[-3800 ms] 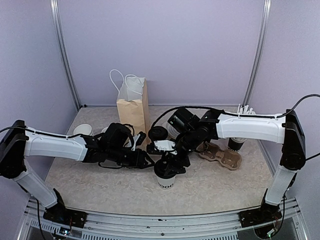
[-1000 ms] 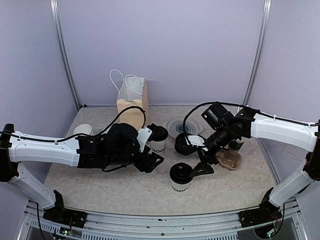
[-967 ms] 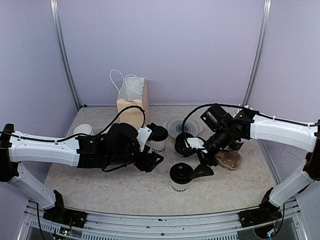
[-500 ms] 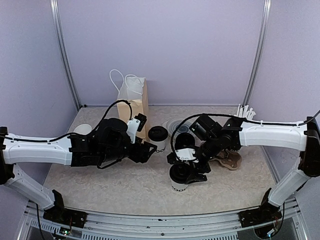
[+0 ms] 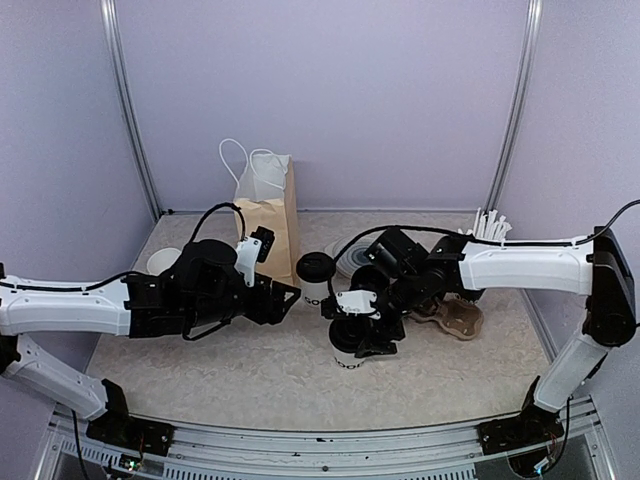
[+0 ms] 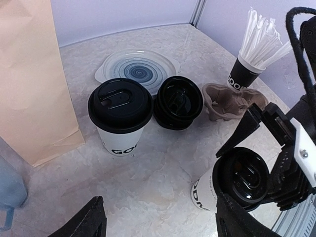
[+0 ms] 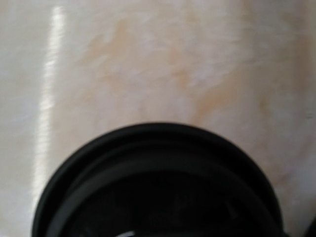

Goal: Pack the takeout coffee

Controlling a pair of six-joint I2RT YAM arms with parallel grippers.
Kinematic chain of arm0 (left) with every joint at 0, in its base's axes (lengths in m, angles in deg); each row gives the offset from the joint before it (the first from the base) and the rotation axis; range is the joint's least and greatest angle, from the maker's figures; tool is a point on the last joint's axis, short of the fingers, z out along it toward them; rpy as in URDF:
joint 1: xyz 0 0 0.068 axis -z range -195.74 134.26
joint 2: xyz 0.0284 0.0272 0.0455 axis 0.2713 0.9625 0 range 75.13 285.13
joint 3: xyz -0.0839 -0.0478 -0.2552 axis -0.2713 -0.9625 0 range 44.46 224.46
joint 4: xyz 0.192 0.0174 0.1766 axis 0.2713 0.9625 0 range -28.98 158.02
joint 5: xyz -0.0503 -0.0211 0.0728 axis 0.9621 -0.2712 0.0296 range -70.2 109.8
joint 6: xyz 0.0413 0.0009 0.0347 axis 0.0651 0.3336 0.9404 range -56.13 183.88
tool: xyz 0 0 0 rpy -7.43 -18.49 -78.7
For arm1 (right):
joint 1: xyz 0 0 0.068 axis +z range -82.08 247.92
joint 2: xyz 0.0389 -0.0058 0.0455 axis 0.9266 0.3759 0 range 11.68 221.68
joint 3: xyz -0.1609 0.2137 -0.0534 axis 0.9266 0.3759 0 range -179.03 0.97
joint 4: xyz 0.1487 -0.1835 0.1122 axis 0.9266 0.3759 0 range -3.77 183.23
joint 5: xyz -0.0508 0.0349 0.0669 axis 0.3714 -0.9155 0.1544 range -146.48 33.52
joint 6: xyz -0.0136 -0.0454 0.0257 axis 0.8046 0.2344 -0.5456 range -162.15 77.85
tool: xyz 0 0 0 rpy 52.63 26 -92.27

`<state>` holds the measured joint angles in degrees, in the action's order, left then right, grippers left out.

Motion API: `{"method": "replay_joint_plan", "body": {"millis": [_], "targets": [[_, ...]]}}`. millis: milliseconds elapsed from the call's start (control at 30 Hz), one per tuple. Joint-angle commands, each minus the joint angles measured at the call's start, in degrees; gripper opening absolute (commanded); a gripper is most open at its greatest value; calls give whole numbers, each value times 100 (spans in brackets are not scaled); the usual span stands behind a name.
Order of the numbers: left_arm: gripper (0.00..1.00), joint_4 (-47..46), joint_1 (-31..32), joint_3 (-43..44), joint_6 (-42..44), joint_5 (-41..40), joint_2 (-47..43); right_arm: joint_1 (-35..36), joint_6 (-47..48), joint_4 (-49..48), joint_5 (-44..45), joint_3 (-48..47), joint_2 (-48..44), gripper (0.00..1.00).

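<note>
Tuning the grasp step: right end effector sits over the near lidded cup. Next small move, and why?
Probably keep the right end effector closed on the near lidded cup: its fingers flank the lid, apparently clamped already.

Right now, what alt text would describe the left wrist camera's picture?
The right gripper straddles a black-lidded white paper cup on a marbled table. Behind stand a second lidded cup, loose lids, a swirl-patterned plate and a paper bag.
</note>
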<state>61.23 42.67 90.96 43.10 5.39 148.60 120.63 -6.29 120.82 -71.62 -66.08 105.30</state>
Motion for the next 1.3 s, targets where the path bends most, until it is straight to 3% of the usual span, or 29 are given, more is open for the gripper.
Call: {"method": "replay_joint_plan", "body": {"millis": [0, 467, 833, 1033, 1267], "targets": [[74, -172, -48, -137, -127, -1, -173, -119, -208, -232, 513, -292, 443, 89], [75, 926, -553, 509, -157, -382, -590, -796, -606, -148, 490, -1140, 1113, 87], [74, 1508, -2172, 1802, 20, -333, -619, -863, -761, -239, 623, -1301, 1220, 89], [74, 1535, -3057, 2553, -79, 574, -4, -863, -759, 5, 203, -1407, 938, 99], [72, 1722, -3360, 3492, -144, 1204, 1149, -954, -659, 525, -189, -1459, 292, 100]]}}
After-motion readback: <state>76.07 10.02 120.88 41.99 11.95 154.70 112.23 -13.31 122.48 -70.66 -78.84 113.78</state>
